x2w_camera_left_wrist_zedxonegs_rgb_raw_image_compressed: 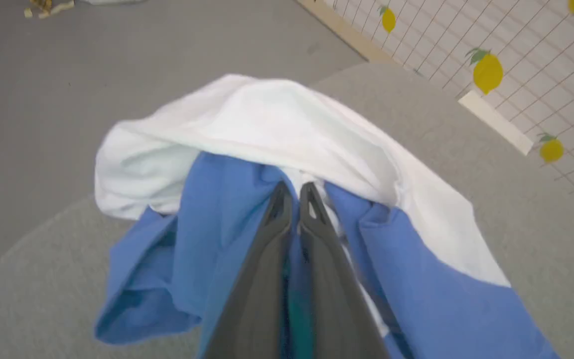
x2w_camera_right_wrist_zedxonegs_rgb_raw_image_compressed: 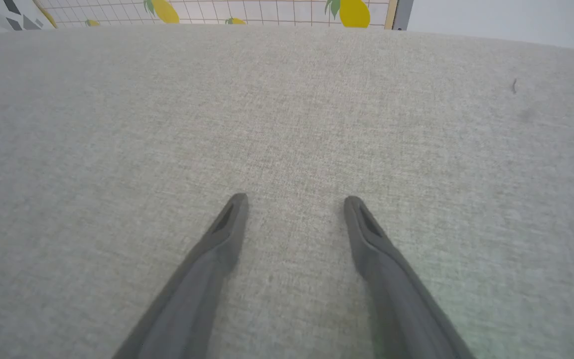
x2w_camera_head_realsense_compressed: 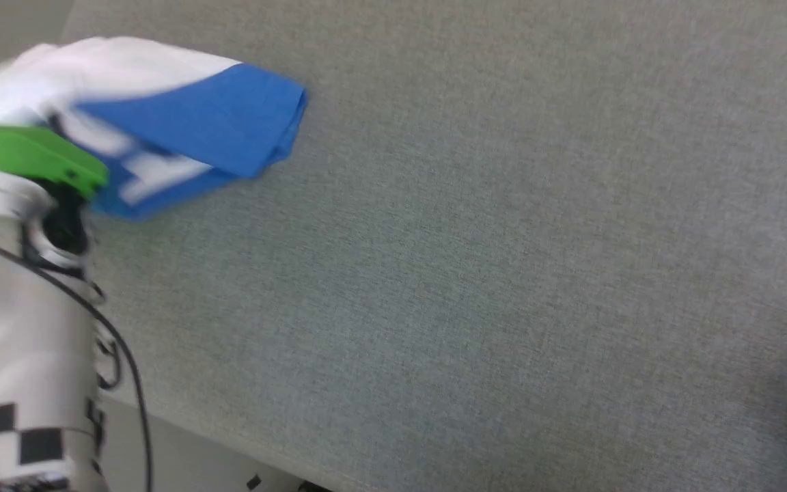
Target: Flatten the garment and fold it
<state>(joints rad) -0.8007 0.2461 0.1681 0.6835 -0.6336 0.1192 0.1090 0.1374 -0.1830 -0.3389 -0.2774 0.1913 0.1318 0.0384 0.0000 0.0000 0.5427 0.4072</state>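
Observation:
The garment (x2w_camera_head_realsense_compressed: 188, 123) lies bunched at the far left of the grey upholstered surface (x2w_camera_head_realsense_compressed: 468, 273), white cloth on top and a folded blue part sticking out to the right. In the left wrist view the garment (x2w_camera_left_wrist_zedxonegs_rgb_raw_image_compressed: 277, 124) is a crumpled heap, white behind and blue in front. My left gripper (x2w_camera_left_wrist_zedxonegs_rgb_raw_image_compressed: 294, 187) is shut on it, with blue cloth pinched between the two dark fingers. My left arm (x2w_camera_head_realsense_compressed: 18, 307) with its green wrist piece covers the heap's near left side. My right gripper (x2w_camera_right_wrist_zedxonegs_rgb_raw_image_compressed: 294, 199) hangs open over bare grey cloth, holding nothing.
The surface's front edge runs along the lower left (x2w_camera_head_realsense_compressed: 216, 437), with pale floor beyond it. Past the heap lie a grey floor (x2w_camera_left_wrist_zedxonegs_rgb_raw_image_compressed: 43, 75) and a lemon-patterned grid wall (x2w_camera_left_wrist_zedxonegs_rgb_raw_image_compressed: 516, 60). To the right of the garment the surface is wide and bare.

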